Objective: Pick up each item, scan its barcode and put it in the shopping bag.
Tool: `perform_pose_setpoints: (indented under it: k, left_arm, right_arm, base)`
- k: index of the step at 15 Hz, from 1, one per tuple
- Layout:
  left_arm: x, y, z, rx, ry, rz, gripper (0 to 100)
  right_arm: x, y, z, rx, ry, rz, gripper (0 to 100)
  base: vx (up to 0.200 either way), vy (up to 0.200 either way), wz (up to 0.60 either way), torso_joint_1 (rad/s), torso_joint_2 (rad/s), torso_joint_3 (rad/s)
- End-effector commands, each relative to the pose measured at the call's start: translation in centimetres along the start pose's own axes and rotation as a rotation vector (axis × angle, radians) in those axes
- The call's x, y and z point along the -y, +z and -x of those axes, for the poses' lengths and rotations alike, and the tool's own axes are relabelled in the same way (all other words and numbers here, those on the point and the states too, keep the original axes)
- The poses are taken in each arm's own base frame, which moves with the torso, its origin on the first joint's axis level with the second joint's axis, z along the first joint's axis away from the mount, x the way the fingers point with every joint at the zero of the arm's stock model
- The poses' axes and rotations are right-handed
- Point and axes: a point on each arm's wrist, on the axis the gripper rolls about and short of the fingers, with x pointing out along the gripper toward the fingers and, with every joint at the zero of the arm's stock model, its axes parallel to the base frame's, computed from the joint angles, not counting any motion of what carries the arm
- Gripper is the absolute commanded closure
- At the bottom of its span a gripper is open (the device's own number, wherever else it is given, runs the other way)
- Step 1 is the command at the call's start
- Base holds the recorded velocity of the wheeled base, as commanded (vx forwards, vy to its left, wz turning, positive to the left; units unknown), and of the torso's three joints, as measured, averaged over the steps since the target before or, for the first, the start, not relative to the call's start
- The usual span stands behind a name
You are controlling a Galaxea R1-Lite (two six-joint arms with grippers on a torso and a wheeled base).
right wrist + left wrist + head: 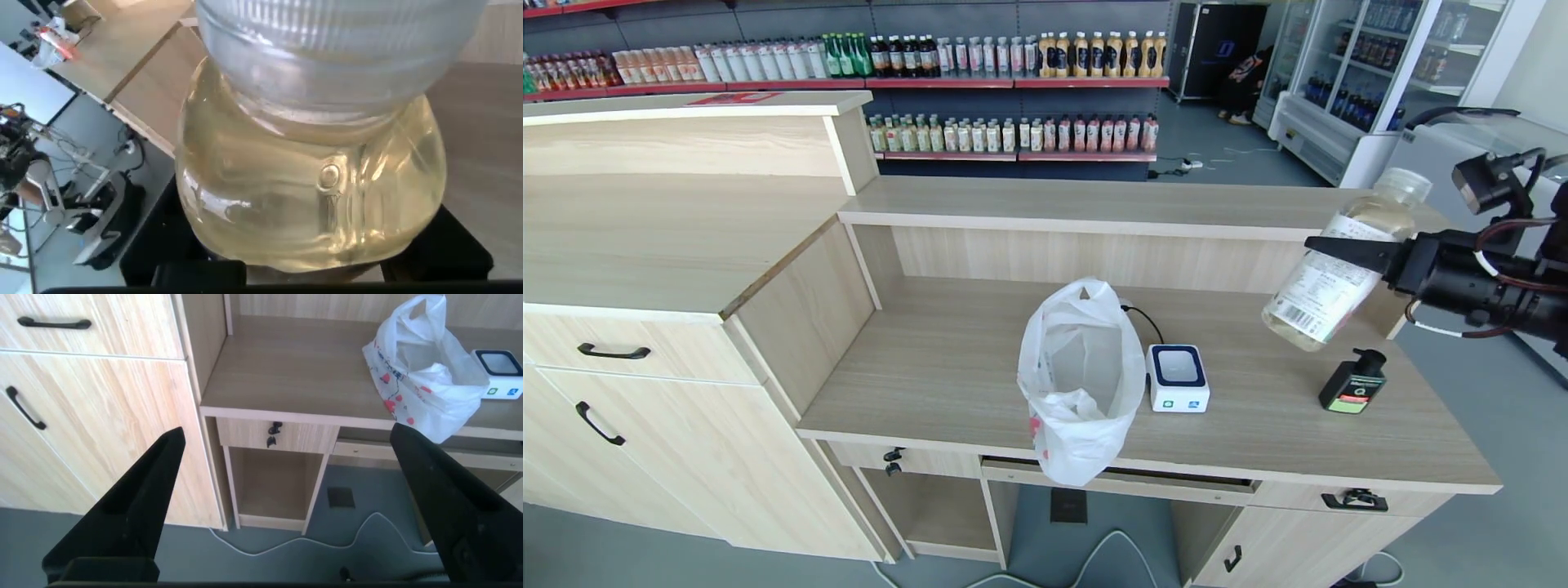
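Observation:
A clear bottle of pale yellow drink (1339, 265) with a white label hangs tilted in the air above the right end of the counter, my right gripper (1347, 251) shut around its middle. The right wrist view looks up close at the bottle (315, 155). A white plastic shopping bag (1080, 377) stands open at the front middle of the counter, with the small white barcode scanner (1177, 376) just right of it. A small black pump bottle (1352, 382) stands on the counter under the held bottle. My left gripper (286, 506) is open, low in front of the counter's left side, and the shopping bag (425, 367) lies beyond it.
The wooden counter (947, 359) has a raised back ledge (1094, 208) and a taller cabinet with drawers (645, 359) on its left. Store shelves of bottles (1013, 90) stand behind. A cable runs from the scanner to the back.

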Motion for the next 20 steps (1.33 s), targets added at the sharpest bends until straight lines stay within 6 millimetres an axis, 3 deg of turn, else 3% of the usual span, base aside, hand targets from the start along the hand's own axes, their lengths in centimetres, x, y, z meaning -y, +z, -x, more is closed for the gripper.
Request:
perform_pose_setpoints:
  k: [1, 8, 14, 20]
  left_arm:
    - [0.0, 0.0, 0.0, -0.001, 0.0, 0.0, 0]
    - [0.0, 0.0, 0.0, 0.0, 0.0, 0.0, 0]
    - [0.0, 0.0, 0.0, 0.0, 0.0, 0.0, 0]
    - [0.0, 0.0, 0.0, 0.0, 0.0, 0.0, 0]
  right_arm:
    - [-6.3, 1.8, 3.9, 0.007, 0.179, -0.001, 100]
    - [-9.5, 2.8, 5.0, -0.039, 0.372, 0.018, 100]
    - [-11.8, 1.1, 6.2, -0.078, 0.45, 0.014, 100]
    - [-13.5, 1.5, 7.4, -0.145, 0.557, -0.005, 100]
  base:
    - [0.0, 0.0, 0.0, 0.0, 0.0, 0.0]
    - [0.0, 0.0, 0.0, 0.0, 0.0, 0.0]
    - [0.0, 0.0, 0.0, 0.0, 0.0, 0.0]
    - [0.0, 0.0, 0.0, 0.0, 0.0, 0.0]
